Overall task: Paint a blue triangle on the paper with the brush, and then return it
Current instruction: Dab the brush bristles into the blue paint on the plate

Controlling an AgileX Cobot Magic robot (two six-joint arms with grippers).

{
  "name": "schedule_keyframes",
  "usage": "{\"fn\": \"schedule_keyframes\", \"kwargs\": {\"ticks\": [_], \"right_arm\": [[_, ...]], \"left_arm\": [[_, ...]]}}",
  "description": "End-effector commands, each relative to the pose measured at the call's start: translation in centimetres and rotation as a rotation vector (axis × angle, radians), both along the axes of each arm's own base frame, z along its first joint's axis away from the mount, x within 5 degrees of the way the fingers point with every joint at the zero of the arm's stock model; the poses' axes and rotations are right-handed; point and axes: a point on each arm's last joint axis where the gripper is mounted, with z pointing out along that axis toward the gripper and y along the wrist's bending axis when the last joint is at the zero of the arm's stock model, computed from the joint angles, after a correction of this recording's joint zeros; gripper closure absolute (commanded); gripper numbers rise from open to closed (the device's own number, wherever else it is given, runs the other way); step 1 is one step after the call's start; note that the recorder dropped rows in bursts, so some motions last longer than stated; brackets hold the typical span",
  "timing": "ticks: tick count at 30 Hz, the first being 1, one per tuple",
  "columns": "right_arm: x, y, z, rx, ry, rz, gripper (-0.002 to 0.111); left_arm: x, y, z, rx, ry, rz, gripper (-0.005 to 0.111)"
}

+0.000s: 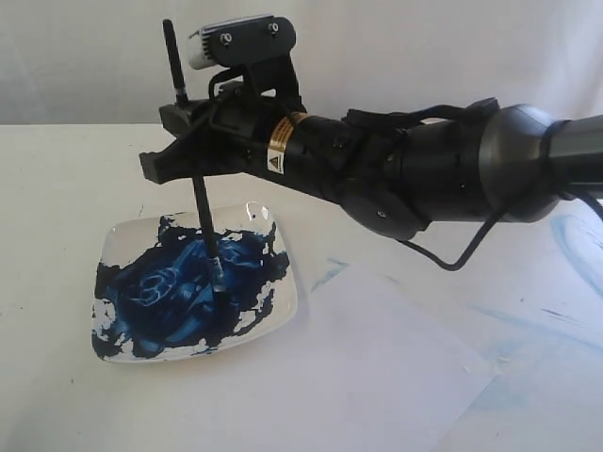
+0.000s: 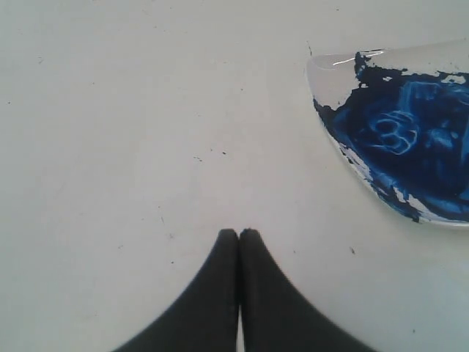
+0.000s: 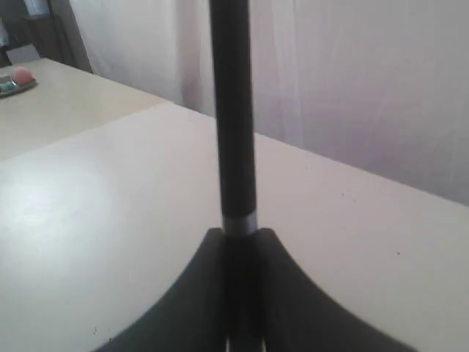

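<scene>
The black-handled brush (image 1: 203, 202) stands nearly upright, and my right gripper (image 1: 165, 162) is shut on its handle after reaching across from the right. Its bristle end points down at the dark blue paint in the square white dish (image 1: 122, 235). In the right wrist view the brush (image 3: 233, 110) rises from between the fingers of the right gripper (image 3: 240, 235), its silver band just above the tips. The white paper (image 1: 377, 377) lies flat to the right of the dish. No blue triangle shows on it. My left gripper (image 2: 239, 233) is shut and empty over bare table beside the dish (image 2: 333, 77).
Faint pale-blue smears (image 1: 575, 235) mark the table at the far right, and a short streak (image 1: 330, 273) sits near the paper's upper corner. A small pink-topped object (image 3: 15, 79) lies on a far table. A white curtain backs the scene.
</scene>
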Motion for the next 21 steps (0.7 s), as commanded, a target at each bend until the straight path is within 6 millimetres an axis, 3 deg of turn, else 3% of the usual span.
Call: {"fn": "schedule_keyframes", "kwargs": {"ticks": [1, 7, 16, 21], "right_arm": [[0.3, 0.2, -1.6, -0.016, 0.083, -0.014, 0.108], [0.2, 0.6, -1.5, 0.042, 0.067, 0.013, 0.108], [-0.7, -1.5, 5.0, 0.221, -0.060, 0.022, 0.108], [-1.0, -2.1, 5.5, 0.149, -0.053, -0.001, 0.108]], "left_arm": [[0.0, -0.1, -0.1, -0.006, 0.001, -0.006, 0.107], [0.0, -0.1, -0.1, -0.006, 0.001, -0.006, 0.107], [0.0, -0.1, -0.1, -0.006, 0.001, -0.006, 0.107], [0.0, -0.1, -0.1, -0.006, 0.001, -0.006, 0.107]]}}
